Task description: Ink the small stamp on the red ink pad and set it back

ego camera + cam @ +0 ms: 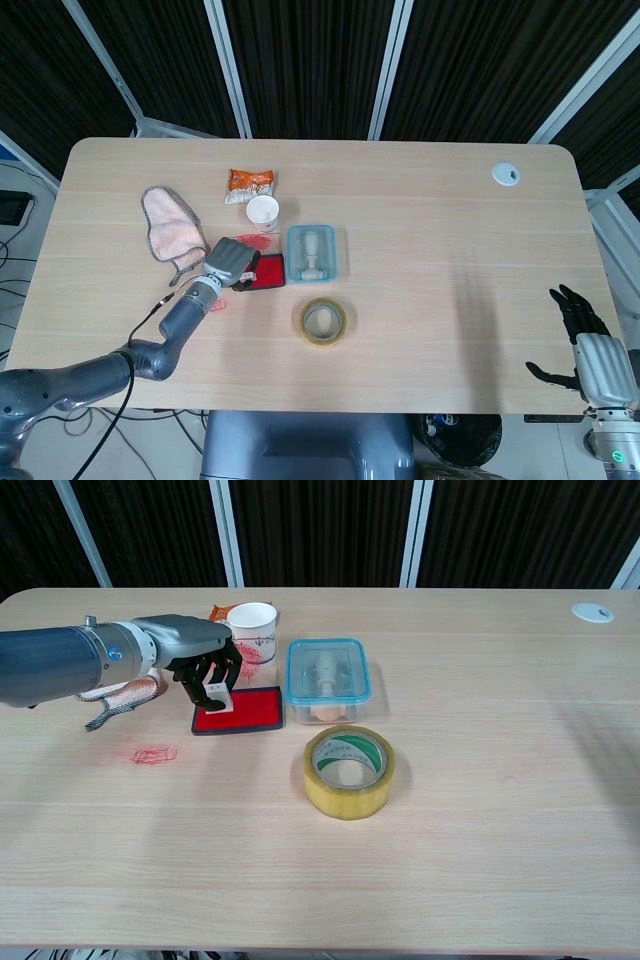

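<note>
My left hand (196, 658) holds the small white stamp (217, 698) at the left end of the red ink pad (248, 712). The stamp's base is on or just above the red surface; I cannot tell which. From the head view the same left hand (229, 262) partly covers the stamp and overlaps the left part of the ink pad (271, 272). My right hand (585, 343) hangs off the table's right front corner with its fingers spread and nothing in it.
A blue-rimmed clear box (327, 679) stands right of the pad, a yellow tape roll (348, 771) in front of it. Behind the pad are a paper cup (252, 628) and a snack packet (250, 184). A pink cloth (171, 227) lies left. Red stamp marks (154, 754) stain the table.
</note>
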You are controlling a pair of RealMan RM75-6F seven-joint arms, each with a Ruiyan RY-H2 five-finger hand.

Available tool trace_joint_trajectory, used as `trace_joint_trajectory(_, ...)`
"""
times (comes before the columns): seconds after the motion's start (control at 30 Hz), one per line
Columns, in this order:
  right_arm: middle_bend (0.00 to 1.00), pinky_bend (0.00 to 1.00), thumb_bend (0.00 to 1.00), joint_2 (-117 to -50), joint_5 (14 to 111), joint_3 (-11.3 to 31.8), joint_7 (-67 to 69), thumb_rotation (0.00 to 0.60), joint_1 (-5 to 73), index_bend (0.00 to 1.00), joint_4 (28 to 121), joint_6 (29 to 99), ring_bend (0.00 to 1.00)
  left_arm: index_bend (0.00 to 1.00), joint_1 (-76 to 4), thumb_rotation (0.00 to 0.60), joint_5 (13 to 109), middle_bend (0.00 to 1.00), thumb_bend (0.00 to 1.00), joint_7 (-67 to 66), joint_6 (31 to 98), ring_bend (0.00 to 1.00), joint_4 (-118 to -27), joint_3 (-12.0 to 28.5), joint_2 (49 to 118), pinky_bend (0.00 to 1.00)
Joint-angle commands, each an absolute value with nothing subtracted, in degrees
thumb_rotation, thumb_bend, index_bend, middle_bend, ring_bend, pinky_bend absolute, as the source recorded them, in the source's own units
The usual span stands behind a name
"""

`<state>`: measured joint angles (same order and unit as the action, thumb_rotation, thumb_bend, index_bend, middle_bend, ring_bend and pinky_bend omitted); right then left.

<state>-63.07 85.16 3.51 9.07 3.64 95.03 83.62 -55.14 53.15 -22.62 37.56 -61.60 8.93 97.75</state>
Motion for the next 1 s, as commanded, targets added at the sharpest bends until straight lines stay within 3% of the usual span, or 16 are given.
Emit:
trace_joint_trajectory(0.03, 0.00, 0.18, 0.15, -63.08, 85.22, 3.50, 9.04, 0.600, 3.60, 0.00, 95.03, 83.71, 0.00, 0.71, -55.25, 0.600, 53.20, 0.71, 0.49, -22.40, 37.49, 0.56, -62.69, 9.09, 96.86, 0.64)
trace_joint_trajectory(1.0, 0.00, 0.18, 0.15, -63.04, 84.92, 3.56, 9.08, 0.600, 3.66, 0.00, 95.10, 83.39, 0.00, 0.71, -55.81, 0.600, 52.28, 0.71, 0.49, -20.67, 35.09, 0.56, -60.81, 7.98, 96.81, 0.64)
